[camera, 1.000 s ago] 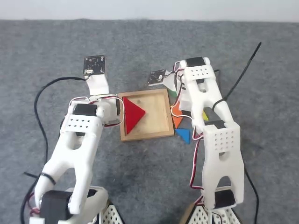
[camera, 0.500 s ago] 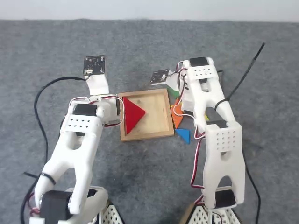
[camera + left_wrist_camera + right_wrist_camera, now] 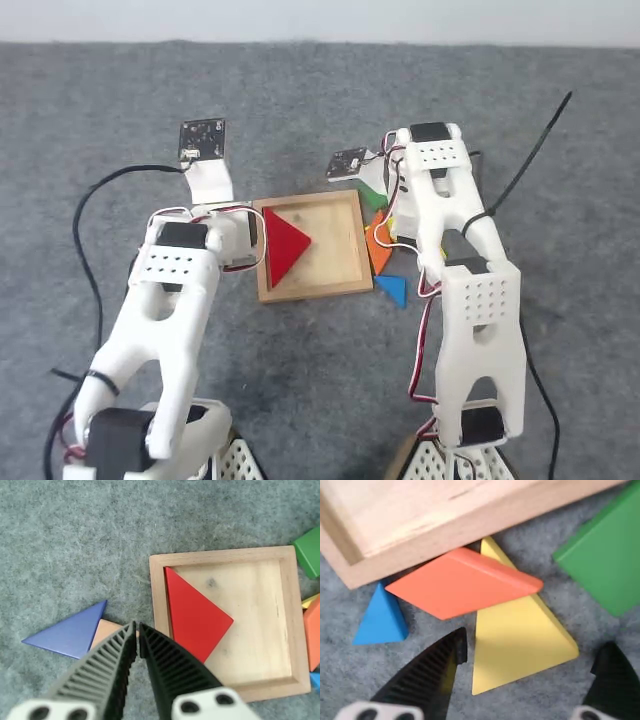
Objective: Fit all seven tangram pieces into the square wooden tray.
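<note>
Starting on the left of the grey tabletop (image 3: 300, 100): got a big blue triangle (image 3: 70, 635) lying flat, outside the tray, with a tan piece (image 3: 107, 630) tucked against its right-hand edge. Can't really make out the tan one's shape, mostly hidden under the left pincer (image 3: 136, 628). Seeing that pincer clenched, tips pressed together with nothing between them, hanging over the tan piece just beside the tray's (image 3: 156, 580) left wall.

Inside the tray, just the red triangle (image 3: 192, 612), lying flat with its long edge along that left wall and its point aimed at the middle.

Moving right, past the tray's right wall: green piece (image 3: 605, 565) by the far corner, then an orange piece (image 3: 462, 582) pressed up against the outer wall and lying over the tip of a yellow triangle (image 3: 515, 640). Small blue triangle (image 3: 380, 617) just beside the orange one's other end, near the tray's near corner.

Last, got the right pincer (image 3: 535, 655) released, spread wide to either side of the yellow triangle, lowered around it without touching, as far as can be told.
</note>
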Robot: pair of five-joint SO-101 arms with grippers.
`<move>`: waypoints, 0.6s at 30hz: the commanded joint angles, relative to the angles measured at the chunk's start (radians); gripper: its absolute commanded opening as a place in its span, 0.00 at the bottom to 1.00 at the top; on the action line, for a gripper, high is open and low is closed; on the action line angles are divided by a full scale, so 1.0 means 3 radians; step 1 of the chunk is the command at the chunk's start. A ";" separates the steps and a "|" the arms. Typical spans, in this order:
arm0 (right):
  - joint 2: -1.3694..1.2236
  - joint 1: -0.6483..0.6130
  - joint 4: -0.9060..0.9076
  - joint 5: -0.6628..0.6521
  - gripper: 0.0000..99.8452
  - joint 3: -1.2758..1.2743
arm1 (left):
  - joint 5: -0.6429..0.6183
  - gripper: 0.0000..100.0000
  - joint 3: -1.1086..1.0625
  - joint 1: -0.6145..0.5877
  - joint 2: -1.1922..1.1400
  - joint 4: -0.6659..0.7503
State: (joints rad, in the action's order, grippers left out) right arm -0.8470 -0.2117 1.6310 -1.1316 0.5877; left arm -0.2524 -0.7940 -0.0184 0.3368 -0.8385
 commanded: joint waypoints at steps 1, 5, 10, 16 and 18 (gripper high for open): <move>0.0018 0.0100 0.0049 -0.0036 0.30 0.0066 | 0.0031 0.02 0.0166 -0.0020 0.0051 0.0051; 0.0018 0.0100 0.0054 -0.0036 0.26 0.0066 | 0.0031 0.02 0.0166 -0.0020 0.0051 0.0051; 0.0018 0.0100 0.0054 -0.0041 0.27 0.0061 | 0.0031 0.02 0.0166 -0.0020 0.0051 0.0051; 0.0018 0.0110 0.0054 -0.0056 0.27 0.0061 | 0.0031 0.02 0.0166 -0.0020 0.0041 0.0051; 0.0018 0.0115 0.0059 -0.0066 0.25 0.0061 | 0.0031 0.02 0.0166 -0.0020 0.0036 0.0051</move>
State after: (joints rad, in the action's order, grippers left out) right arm -0.8454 -0.1995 1.6310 -1.1347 0.6045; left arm -0.2524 -0.7940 -0.0184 0.3368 -0.8385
